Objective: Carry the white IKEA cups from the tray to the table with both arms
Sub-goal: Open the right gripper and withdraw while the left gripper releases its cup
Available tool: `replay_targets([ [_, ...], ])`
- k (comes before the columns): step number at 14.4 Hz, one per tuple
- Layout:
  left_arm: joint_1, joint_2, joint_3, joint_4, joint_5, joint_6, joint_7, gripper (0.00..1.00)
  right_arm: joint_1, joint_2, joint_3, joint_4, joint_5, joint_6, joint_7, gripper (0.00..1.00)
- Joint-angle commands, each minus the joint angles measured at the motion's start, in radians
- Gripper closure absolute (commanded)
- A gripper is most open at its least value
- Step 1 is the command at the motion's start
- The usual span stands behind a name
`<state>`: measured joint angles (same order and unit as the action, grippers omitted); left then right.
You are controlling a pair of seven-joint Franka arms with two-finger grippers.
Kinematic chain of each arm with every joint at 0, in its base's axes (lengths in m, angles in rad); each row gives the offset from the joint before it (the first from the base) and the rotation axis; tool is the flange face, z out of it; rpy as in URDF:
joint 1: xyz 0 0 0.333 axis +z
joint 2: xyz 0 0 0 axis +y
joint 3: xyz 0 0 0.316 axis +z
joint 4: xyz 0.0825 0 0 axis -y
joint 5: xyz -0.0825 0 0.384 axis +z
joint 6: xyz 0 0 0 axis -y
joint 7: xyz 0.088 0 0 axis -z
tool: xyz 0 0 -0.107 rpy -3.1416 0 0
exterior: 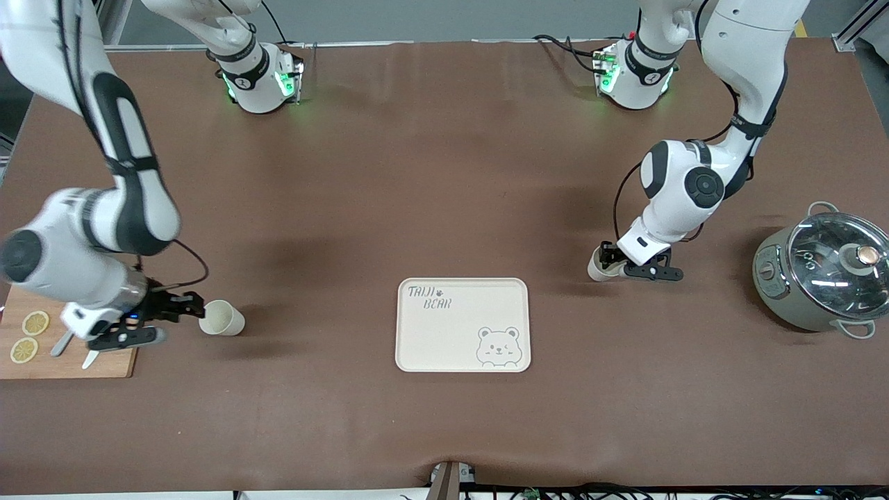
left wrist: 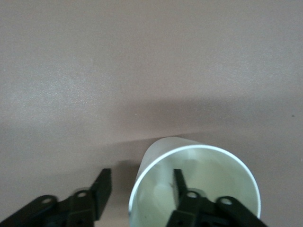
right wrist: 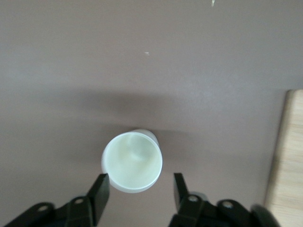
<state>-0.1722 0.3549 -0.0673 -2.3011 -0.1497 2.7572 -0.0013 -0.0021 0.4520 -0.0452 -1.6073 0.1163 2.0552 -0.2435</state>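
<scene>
One white cup stands upright on the brown table toward the right arm's end, its mouth facing up. In the right wrist view the cup sits just ahead of the open gripper, untouched. The second white cup is toward the left arm's end, its mouth facing my left gripper. In the left wrist view the open left gripper straddles the cup's rim, with one finger inside the cup and the other outside, clear of the wall.
A cream tray with a bear drawing lies in the middle, nearer the front camera. A grey pot with a glass lid stands at the left arm's end. A wooden board with lemon slices lies under the right gripper's wrist.
</scene>
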Motion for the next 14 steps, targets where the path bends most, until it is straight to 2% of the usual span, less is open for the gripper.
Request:
replay_targets([
  [1,0.002,-0.037,-0.006,-0.008,-0.01,-0.007,0.003,0.0,-0.019,-0.012,0.004,0.235,-0.044,-0.313,0.016,0.0],
  [2,0.003,-0.05,-0.006,-0.008,-0.01,-0.028,0.003,0.0,-0.018,-0.051,0.005,0.263,-0.062,-0.378,0.029,0.0],
  [4,0.01,-0.071,-0.006,-0.006,-0.01,-0.063,0.004,0.0,-0.016,-0.165,0.005,0.257,-0.075,-0.418,0.041,0.0],
  [8,0.013,-0.096,-0.005,-0.005,-0.01,-0.093,0.004,0.0,-0.022,-0.332,0.004,0.254,-0.112,-0.567,0.05,0.0],
  [11,0.017,-0.131,-0.003,0.005,-0.011,-0.123,0.003,0.0,-0.024,-0.384,0.001,0.256,-0.11,-0.579,0.088,0.0],
  [14,0.017,-0.175,0.001,0.009,-0.011,-0.136,-0.014,0.0,-0.018,-0.389,0.008,0.254,-0.121,-0.587,0.243,0.0],
])
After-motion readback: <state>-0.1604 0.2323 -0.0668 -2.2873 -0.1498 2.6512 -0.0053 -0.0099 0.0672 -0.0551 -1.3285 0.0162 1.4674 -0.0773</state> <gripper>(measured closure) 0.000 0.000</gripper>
